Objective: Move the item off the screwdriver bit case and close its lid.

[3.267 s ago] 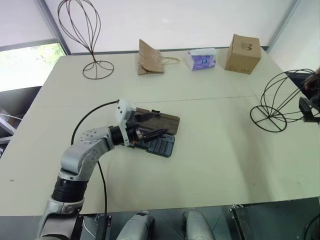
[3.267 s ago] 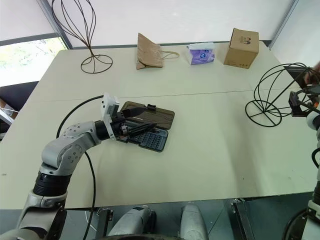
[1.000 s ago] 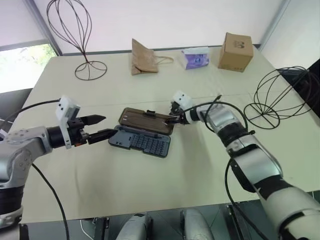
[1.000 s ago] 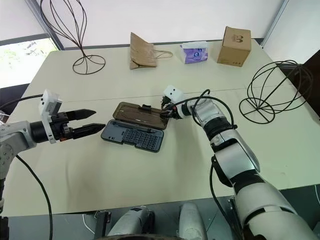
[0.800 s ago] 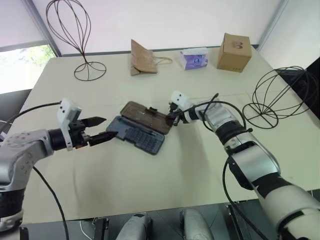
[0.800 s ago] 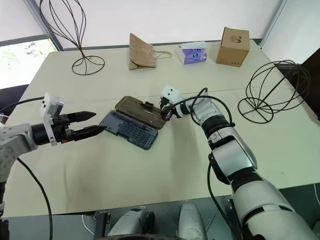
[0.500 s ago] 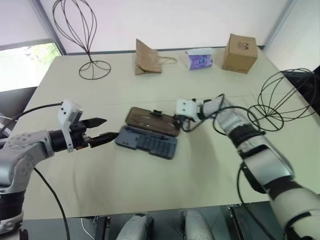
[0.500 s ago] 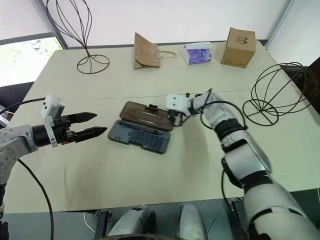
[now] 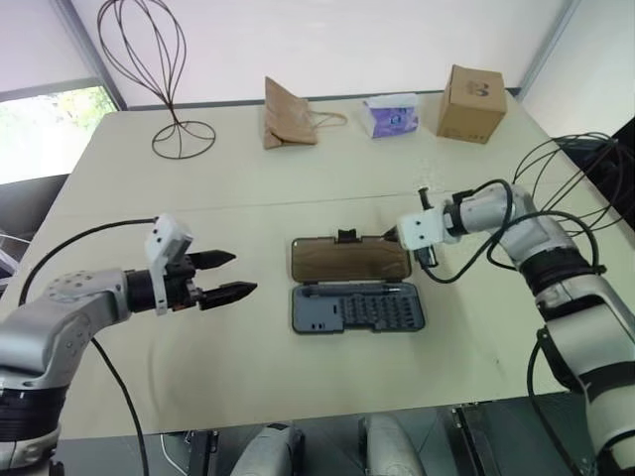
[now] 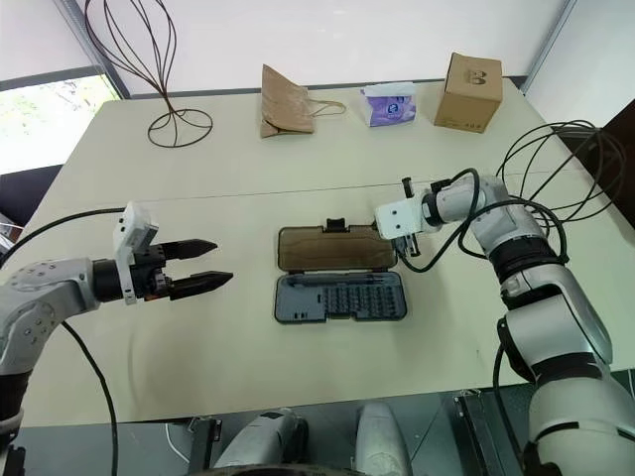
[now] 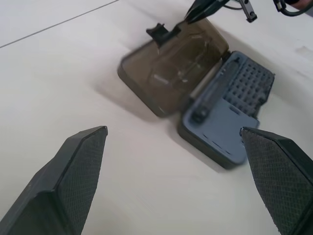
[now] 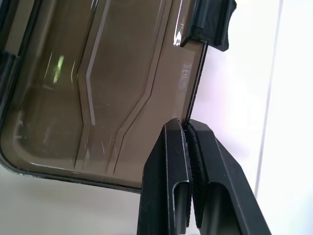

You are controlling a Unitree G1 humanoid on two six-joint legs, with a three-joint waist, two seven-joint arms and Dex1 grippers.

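Note:
The screwdriver bit case lies open mid-table, its blue-grey base full of small bits. Its smoky-brown lid is laid flat on the far side, latch tab at the far edge. My right gripper is shut on the lid's edge near its right corner; the right wrist view shows both fingers pinching that thin rim. Left of the case, apart from it, my left gripper hangs open and empty. The item, a black wire globe, stands off the case at the table's right edge.
Along the far edge stand a tall teardrop wire stand, a brown paper bag, a tissue pack and a cardboard box. A black cable loops beside my right wrist.
The case has slid right and turned square to the table, away from my left gripper. My right gripper came in from the table's right edge to the lid's edge and rolled. The left gripper stays open.

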